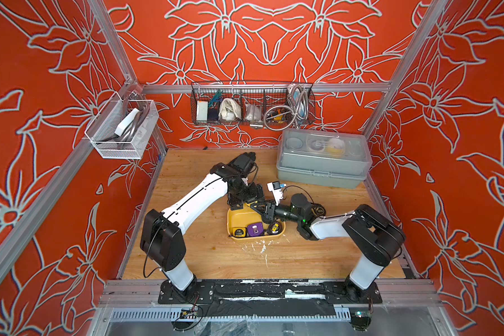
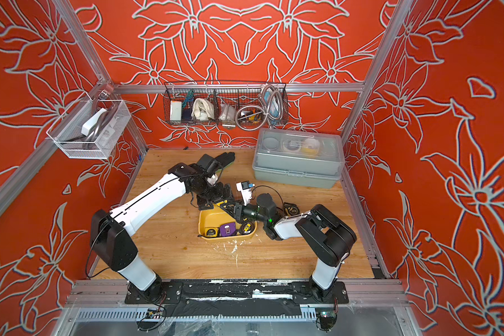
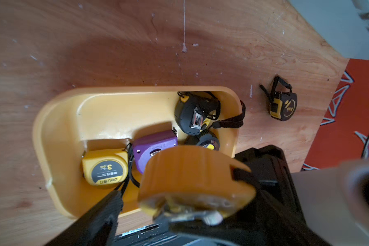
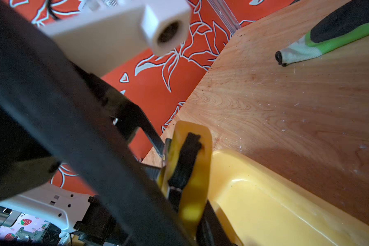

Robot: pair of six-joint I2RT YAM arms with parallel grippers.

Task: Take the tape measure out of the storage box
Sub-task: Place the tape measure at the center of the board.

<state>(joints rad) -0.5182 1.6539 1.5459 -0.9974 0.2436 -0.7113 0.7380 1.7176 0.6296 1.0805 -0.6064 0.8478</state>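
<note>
The right gripper (image 1: 258, 207) is clamping the orange tape measure (image 3: 196, 174) just above the storage box (image 3: 107, 110) (hard, slick, probably hefty: pinch its flat faces), while the left gripper (image 3: 185, 200) is gaping around it.

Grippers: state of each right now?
Left gripper: open, holding nothing.
Right gripper: shut on the orange tape measure, above the storage box.

Orange tape measure (image 3: 196, 176) above yellow storage box (image 3: 58, 119)
</note>
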